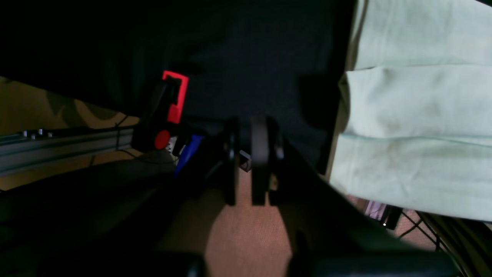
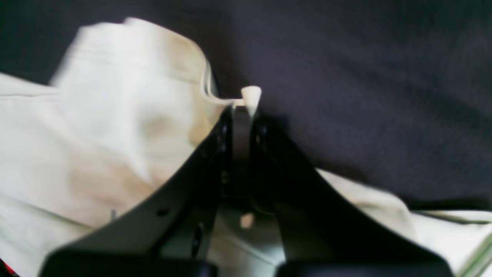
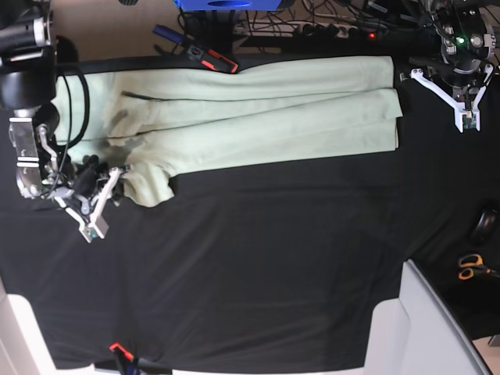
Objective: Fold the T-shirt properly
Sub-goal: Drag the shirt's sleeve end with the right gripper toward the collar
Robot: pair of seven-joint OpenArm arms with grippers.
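The pale mint-green T-shirt (image 3: 258,117) lies folded lengthwise in a long band across the far part of the black table cloth (image 3: 258,258). My right gripper (image 3: 105,191) is at the shirt's bunched left end. In the right wrist view the right gripper (image 2: 242,111) is shut on a small tip of the T-shirt's (image 2: 115,134) edge, which sticks out past the fingertips. My left gripper (image 3: 466,105) stands off the shirt's right end. In the left wrist view the left gripper (image 1: 244,123) holds nothing, its jaws almost together with a thin slit between them; the T-shirt (image 1: 415,115) lies to its right.
A red clamp (image 3: 212,61) grips the table's far edge and another shows in the left wrist view (image 1: 175,96), beside an aluminium rail (image 1: 57,142). Orange-handled scissors (image 3: 471,267) lie at the right. A grey-white panel (image 3: 422,328) stands at the bottom right. Cables (image 3: 328,27) run behind the table.
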